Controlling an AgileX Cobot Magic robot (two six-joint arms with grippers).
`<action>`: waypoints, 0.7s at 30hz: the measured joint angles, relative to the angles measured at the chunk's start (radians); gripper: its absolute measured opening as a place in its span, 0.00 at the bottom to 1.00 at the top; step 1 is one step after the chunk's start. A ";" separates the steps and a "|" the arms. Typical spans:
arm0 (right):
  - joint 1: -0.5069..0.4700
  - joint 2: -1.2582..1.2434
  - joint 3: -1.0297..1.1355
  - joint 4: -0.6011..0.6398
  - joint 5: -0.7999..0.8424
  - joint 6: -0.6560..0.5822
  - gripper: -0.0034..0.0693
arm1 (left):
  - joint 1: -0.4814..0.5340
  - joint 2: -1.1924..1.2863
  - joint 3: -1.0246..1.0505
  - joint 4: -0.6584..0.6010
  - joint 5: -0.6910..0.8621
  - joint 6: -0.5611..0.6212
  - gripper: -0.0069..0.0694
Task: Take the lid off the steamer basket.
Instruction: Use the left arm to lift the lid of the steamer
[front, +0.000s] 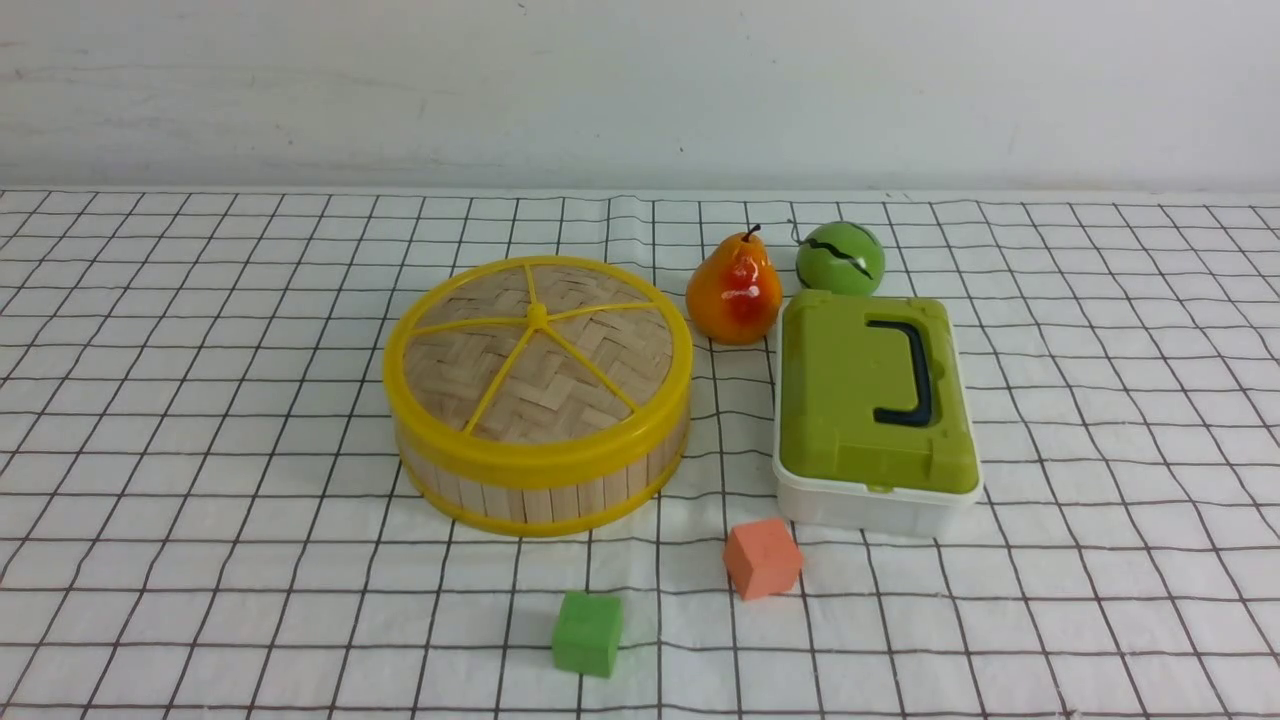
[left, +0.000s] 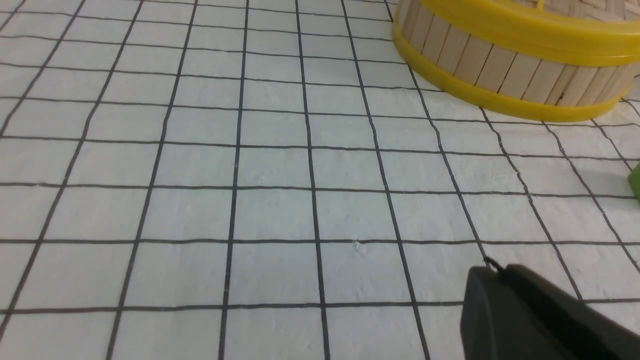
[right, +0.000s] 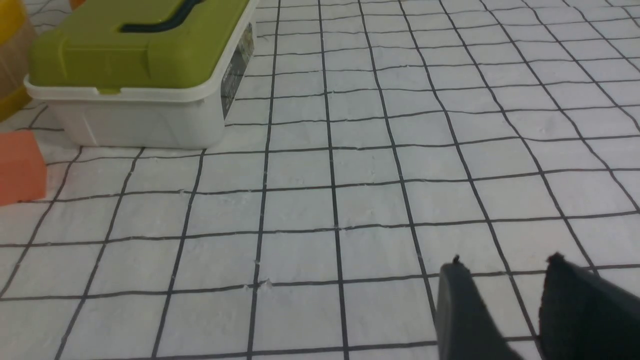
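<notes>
Lid (front: 537, 350) on steamer basket (front: 545, 497); pear (front: 733, 290) beside box (front: 870, 400); orange cube (front: 762, 558), green cube (front: 587, 632) nearer.

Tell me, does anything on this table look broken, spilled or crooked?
Nothing spilled. The lid sits level on the steamer basket. One oddity: the green ball behind the green-lidded box bears a dark jagged line, a crack or just a marking; I cannot tell which.

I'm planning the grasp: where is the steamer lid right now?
In the front view, the lid sits on the steamer basket, slightly left of centre on the checked cloth, with the pear just right of it.
</notes>
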 joint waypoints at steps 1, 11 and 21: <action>0.000 0.000 0.000 0.000 0.000 0.000 0.38 | 0.000 0.000 0.000 0.000 0.000 0.000 0.10; 0.000 0.000 0.000 0.000 0.000 0.000 0.38 | 0.000 0.000 0.000 0.000 -0.128 0.000 0.11; 0.000 0.000 0.000 0.000 0.000 0.000 0.38 | 0.000 0.000 0.000 0.000 -0.520 -0.010 0.12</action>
